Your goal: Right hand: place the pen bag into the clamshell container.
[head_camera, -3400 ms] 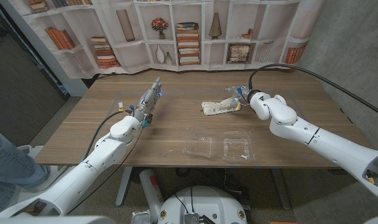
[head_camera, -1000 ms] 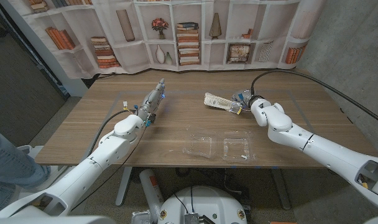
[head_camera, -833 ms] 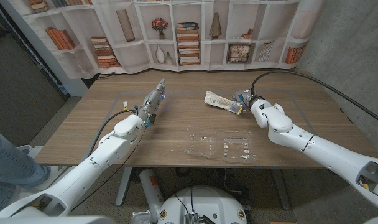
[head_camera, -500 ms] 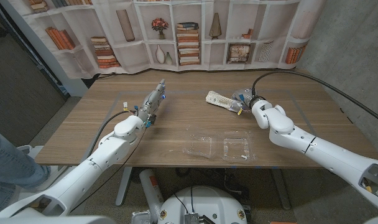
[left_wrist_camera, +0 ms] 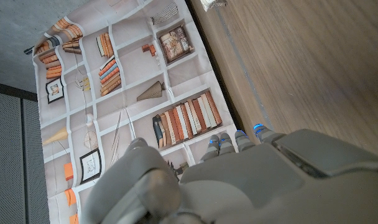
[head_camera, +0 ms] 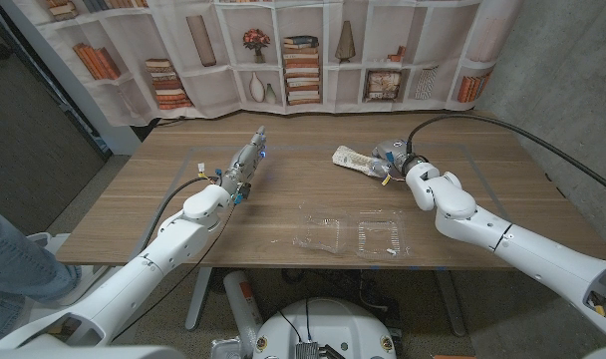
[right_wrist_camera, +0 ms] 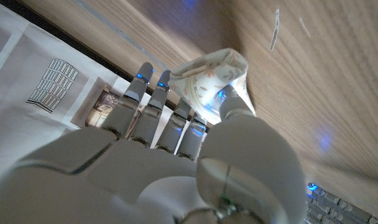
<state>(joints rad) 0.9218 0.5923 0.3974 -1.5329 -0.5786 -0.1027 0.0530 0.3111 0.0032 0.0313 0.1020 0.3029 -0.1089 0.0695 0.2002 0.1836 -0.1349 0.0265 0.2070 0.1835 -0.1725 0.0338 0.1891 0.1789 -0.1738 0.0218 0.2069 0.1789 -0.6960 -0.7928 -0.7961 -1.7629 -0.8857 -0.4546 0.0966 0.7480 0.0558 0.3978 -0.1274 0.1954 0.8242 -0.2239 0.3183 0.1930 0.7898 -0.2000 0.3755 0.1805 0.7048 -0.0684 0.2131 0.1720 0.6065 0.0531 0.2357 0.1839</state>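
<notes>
Head view: right hand (head_camera: 391,160) grips the pen bag (head_camera: 355,160) near the desk's (head_camera: 283,189) far edge; open clamshell container (head_camera: 353,235) lies at the near edge. Left hand (head_camera: 245,164) holds nothing, fingers open.

Right wrist view: fingers (right_wrist_camera: 153,102) pinch the patterned bag (right_wrist_camera: 211,78).
</notes>
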